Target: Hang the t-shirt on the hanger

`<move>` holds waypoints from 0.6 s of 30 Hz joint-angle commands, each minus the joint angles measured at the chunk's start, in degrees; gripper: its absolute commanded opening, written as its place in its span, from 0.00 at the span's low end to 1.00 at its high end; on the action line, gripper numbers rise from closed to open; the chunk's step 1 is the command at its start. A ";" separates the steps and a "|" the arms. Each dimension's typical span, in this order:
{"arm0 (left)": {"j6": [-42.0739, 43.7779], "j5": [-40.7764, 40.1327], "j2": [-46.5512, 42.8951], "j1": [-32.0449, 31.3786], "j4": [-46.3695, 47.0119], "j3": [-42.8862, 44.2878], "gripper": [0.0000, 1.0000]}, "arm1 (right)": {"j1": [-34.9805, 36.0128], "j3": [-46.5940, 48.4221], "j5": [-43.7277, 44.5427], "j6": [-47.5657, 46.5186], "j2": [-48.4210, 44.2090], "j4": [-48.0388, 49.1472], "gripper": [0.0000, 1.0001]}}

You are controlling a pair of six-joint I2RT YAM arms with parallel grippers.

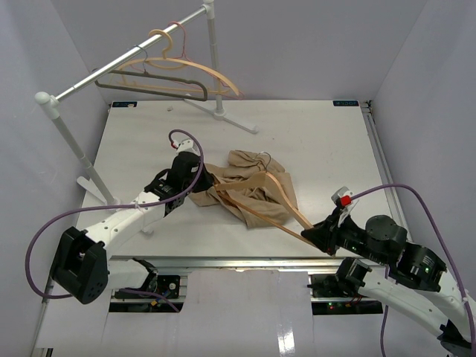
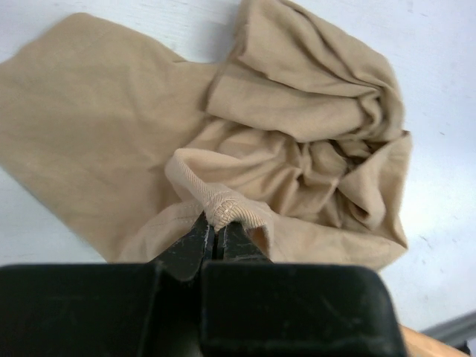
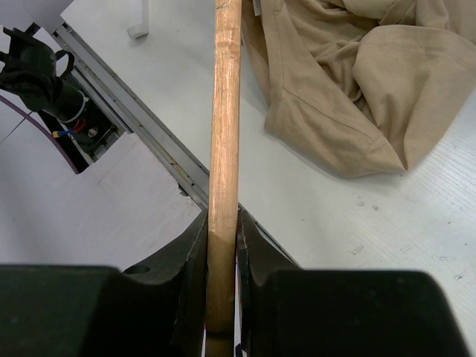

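The tan t-shirt (image 1: 249,186) lies crumpled at the table's middle. The light wooden hanger (image 1: 264,199) is held above it, its silver hook (image 1: 265,155) at the shirt's far edge. My left gripper (image 1: 202,177) is at the shirt's left edge, shut on a ribbed hem fold of the t-shirt (image 2: 223,204). My right gripper (image 1: 314,236) is shut on the hanger's near right end, the wooden bar (image 3: 223,149) clamped between its fingers (image 3: 195,260). The shirt also shows in the right wrist view (image 3: 349,82).
A white garment rail (image 1: 126,59) stands at the back left, carrying a dark grey hanger (image 1: 152,85) and another wooden hanger (image 1: 197,71). Its feet (image 1: 97,182) rest on the table near my left arm. The table's near edge rail (image 1: 245,260) runs below the shirt.
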 commanded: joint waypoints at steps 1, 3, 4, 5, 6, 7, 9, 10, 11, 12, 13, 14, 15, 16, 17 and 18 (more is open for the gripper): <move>1.95 7.13 -4.43 0.30 2.60 2.72 0.00 | 0.12 -1.58 -1.81 -1.72 4.11 11.27 0.08; 2.68 9.12 -5.21 0.30 2.39 3.66 0.00 | 0.17 -2.68 -1.19 -2.55 6.68 14.04 0.08; 3.00 10.49 -5.60 0.30 2.23 4.18 0.00 | 0.20 -3.32 -0.99 -2.90 7.87 15.70 0.08; 3.32 11.81 -5.92 0.30 2.06 4.59 0.00 | 0.20 -3.84 -1.12 -3.25 8.51 17.25 0.08; 3.60 12.34 -6.36 0.30 2.03 4.98 0.00 | 0.20 -4.09 -1.48 -3.38 9.00 17.95 0.08; 3.95 14.01 -7.19 0.30 1.93 5.47 0.00 | 0.20 -4.88 -1.68 -3.43 9.45 20.16 0.08; 4.45 16.26 -8.70 0.30 1.80 6.30 0.00 | 0.12 -6.27 -1.10 -3.54 9.49 23.77 0.08; 4.46 17.06 -9.42 0.30 1.43 6.68 0.00 | 0.15 -6.99 0.27 -3.51 9.20 25.19 0.08; 4.47 17.87 -10.15 0.30 1.05 7.07 0.00 | 0.19 -7.72 1.67 -3.47 8.89 26.60 0.08; 4.43 18.34 -10.79 0.30 0.56 7.73 0.00 | 0.17 -8.53 2.52 -3.66 8.62 28.35 0.08; 4.38 18.65 -11.40 0.30 0.00 8.53 0.00 | 0.12 -9.39 3.09 -3.95 8.37 30.26 0.08; 4.42 18.92 -11.78 0.30 -0.60 9.12 0.00 | 0.16 -9.82 2.86 -4.30 8.23 31.59 0.08; 4.46 19.18 -12.13 0.30 -1.22 9.69 0.00 | 0.20 -10.22 2.56 -4.65 8.09 32.87 0.08; 4.62 19.57 -12.27 0.30 -1.64 10.37 0.00 | 0.15 -10.52 1.91 -4.94 8.18 34.34 0.08; 4.84 20.03 -12.36 0.30 -2.00 11.15 0.00 | 0.13 -10.72 1.17 -5.24 8.37 35.59 0.08; 5.14 20.57 -12.41 0.30 -2.30 12.10 0.00 | 0.18 -10.77 0.32 -5.53 8.66 36.44 0.08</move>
